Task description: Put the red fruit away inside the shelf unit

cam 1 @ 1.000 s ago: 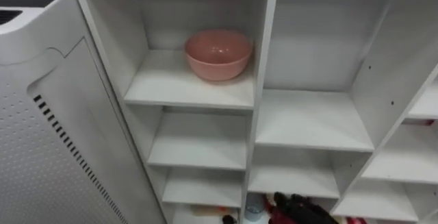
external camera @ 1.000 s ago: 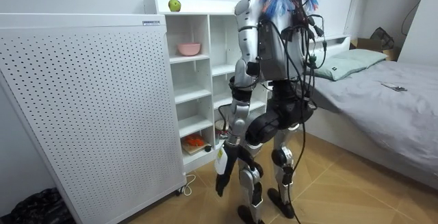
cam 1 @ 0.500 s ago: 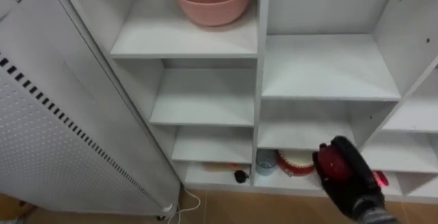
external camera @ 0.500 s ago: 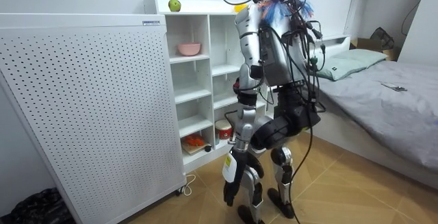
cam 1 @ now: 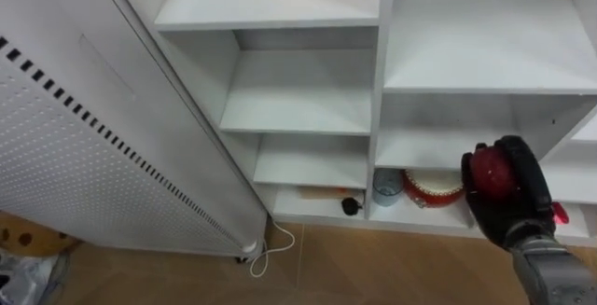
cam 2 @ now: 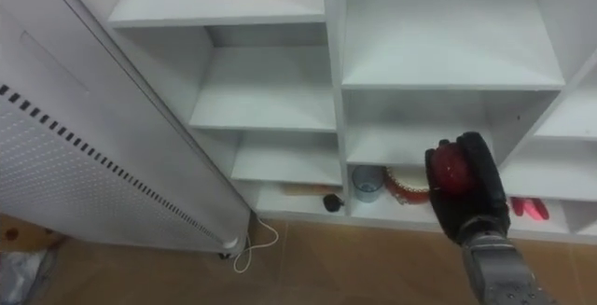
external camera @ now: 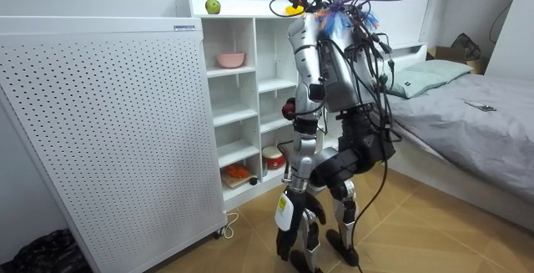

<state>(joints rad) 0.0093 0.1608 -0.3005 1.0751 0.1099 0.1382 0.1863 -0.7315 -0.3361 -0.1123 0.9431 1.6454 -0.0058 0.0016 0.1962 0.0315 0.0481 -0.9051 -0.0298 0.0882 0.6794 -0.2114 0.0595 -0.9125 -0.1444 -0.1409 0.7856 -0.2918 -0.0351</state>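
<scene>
The right hand (cam 1: 513, 219) is clenched round a red fruit (cam 1: 490, 173), held up facing the closet's (cam 1: 381, 90) lower shelves, likely to set it inside; the left hand (external camera: 285, 219) hangs idle.

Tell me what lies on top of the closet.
On the closet, a green apple toward the room view's left and a yellow object by the robot's head; the top beyond that is covered by the robot.
</scene>
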